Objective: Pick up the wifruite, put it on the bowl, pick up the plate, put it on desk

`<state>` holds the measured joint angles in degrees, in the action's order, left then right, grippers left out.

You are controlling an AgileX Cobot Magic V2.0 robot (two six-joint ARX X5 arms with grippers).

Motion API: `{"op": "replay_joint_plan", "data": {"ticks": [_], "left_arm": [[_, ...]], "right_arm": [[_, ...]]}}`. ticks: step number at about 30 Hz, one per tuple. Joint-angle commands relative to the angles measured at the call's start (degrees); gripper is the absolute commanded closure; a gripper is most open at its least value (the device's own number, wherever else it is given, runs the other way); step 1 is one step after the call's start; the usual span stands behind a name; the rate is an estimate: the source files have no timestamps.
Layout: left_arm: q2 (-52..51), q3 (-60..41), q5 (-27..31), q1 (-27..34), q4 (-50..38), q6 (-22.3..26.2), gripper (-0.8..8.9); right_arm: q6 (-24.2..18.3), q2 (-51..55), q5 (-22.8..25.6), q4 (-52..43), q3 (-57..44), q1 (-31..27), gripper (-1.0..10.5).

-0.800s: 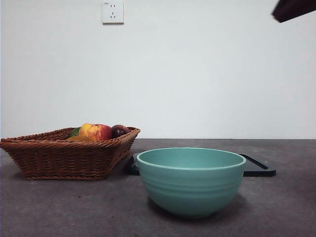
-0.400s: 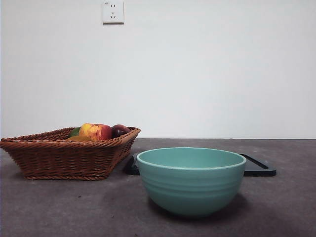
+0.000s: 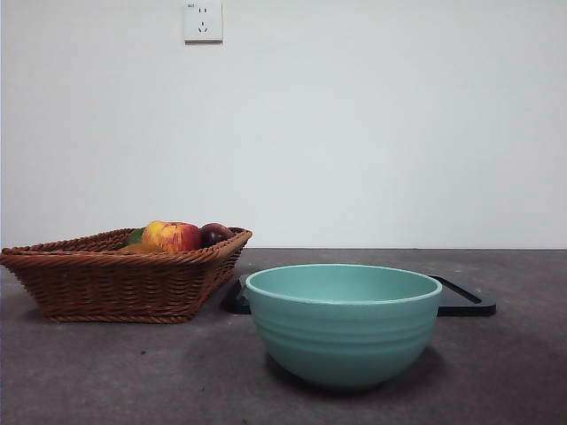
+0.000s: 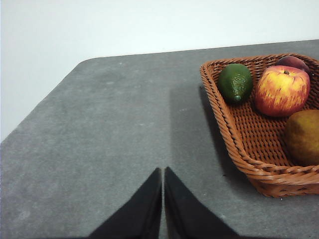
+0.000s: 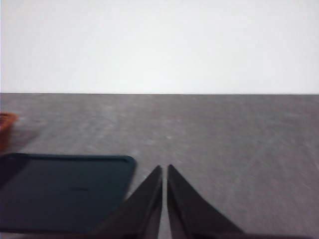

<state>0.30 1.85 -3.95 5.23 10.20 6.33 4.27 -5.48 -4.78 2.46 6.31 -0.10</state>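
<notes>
- The wifruite (image 4: 303,137), dull orange-brown, lies inside the wicker basket (image 4: 244,159) at its near corner in the left wrist view, close to the woven rim; in the front view only a sliver of it (image 3: 142,250) peeks over the basket's edge (image 3: 106,283).
- Beside it in the basket sit a red-yellow apple (image 4: 282,90), a green avocado (image 4: 235,82) toward the basket's corner, and a dark plum (image 4: 294,61) behind the apple, mostly hidden.
- The teal-green bowl (image 3: 343,324) stands upright on the desk (image 3: 133,372) in the foreground, apart from the basket and to its right in the front view; nothing shows above its rim.
- Behind the bowl a flat dark plate (image 3: 461,301), more like a tray, lies on the desk, its ends showing on either side of the bowl; the right wrist view sees its rounded corner (image 5: 65,191).
- The left gripper (image 4: 163,174) hangs above bare desk just beside the basket, jaws pressed together and holding nothing.
- The right gripper (image 5: 164,172) hovers over bare desk just beside the plate's corner, jaws likewise closed to a thin slit, empty.
- Neither arm shows in the front view.
- A white wall with a socket (image 3: 203,21) stands behind the table.
</notes>
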Motion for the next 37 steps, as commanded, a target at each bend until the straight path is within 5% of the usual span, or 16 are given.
{"op": "replay_joint_plan", "data": {"ticks": [1, 21, 37], "left_arm": [[-0.13, -1.18, 0.09, 0.17, 0.50, -0.42, 8.06], [-0.13, -1.16, 0.09, 0.15, 0.50, -0.42, 8.06], [-0.13, -1.16, 0.09, 0.15, 0.50, -0.42, 8.06]], "right_arm": [[-0.44, 1.33, 1.36, -1.18, -1.64, -0.44, 9.4], [-0.42, 5.27, 2.29, 7.96, -5.68, -2.78, 9.4], [-0.22, 5.27, 2.23, 6.36, -5.66, -2.78, 9.4]]}}
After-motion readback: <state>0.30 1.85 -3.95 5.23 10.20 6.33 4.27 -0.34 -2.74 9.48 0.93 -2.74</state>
